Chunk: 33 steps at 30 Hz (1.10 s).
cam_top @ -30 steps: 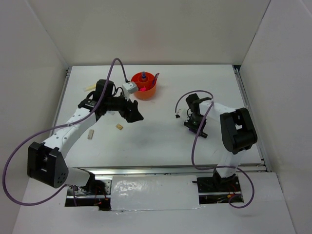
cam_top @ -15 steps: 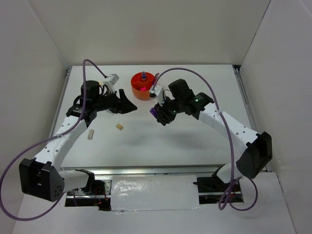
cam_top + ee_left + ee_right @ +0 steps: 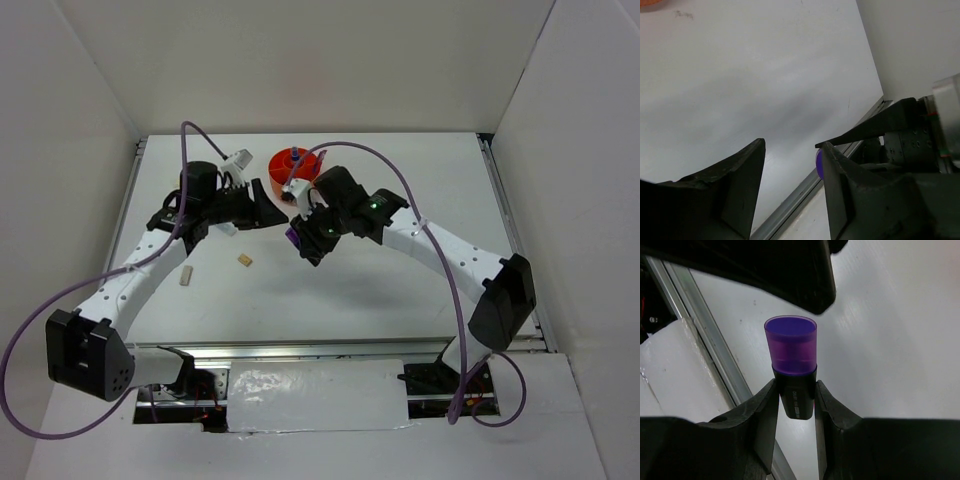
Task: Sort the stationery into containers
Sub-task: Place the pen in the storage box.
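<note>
My right gripper (image 3: 302, 242) is shut on the purple-black marker (image 3: 292, 237) and holds it above the table, just in front of the orange pot (image 3: 280, 166). In the right wrist view the marker (image 3: 792, 360) stands cap-up between my fingers (image 3: 762, 410). My left gripper (image 3: 278, 212) is open and empty, right next to the marker. In the left wrist view the purple cap (image 3: 818, 164) peeks out behind my right finger (image 3: 840, 185). The pot holds a pink item and a blue-topped one. Two tan erasers (image 3: 244, 260) (image 3: 185, 276) lie on the table at the left.
White walls enclose the table on three sides. A metal rail (image 3: 300, 346) runs along the near edge. Purple cables loop above both arms. The right arm (image 3: 900, 125) fills the right of the left wrist view; the pot's edge (image 3: 652, 3) shows top left there.
My right arm has swung left with the purple marker and now sits beside the left gripper. My left gripper has hardly moved but has closed partway and stays partly open.
</note>
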Each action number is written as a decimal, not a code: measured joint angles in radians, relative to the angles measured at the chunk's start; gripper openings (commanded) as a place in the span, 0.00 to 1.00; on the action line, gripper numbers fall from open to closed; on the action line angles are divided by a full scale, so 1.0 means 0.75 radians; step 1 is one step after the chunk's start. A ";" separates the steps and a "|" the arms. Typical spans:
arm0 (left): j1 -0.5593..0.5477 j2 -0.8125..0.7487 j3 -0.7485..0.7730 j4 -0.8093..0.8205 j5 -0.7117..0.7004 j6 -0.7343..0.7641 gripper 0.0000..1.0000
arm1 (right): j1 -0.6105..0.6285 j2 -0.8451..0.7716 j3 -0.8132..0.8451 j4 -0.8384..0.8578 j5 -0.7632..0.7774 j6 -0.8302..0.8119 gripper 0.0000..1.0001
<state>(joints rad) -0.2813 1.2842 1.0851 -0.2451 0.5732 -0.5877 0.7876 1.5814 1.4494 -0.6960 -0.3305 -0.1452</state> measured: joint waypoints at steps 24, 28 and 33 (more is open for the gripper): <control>-0.048 0.066 -0.009 0.058 0.097 -0.030 0.53 | 0.028 0.085 0.112 -0.039 0.088 0.029 0.00; -0.048 0.066 -0.015 0.056 0.127 -0.030 0.38 | 0.022 0.085 0.130 -0.038 0.095 0.033 0.00; -0.048 0.065 -0.015 0.066 0.164 -0.030 0.10 | 0.022 0.089 0.137 -0.041 0.097 0.034 0.09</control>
<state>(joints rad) -0.3172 1.3327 1.0737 -0.1955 0.6960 -0.6102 0.8043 1.6478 1.5520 -0.7265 -0.2581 -0.1196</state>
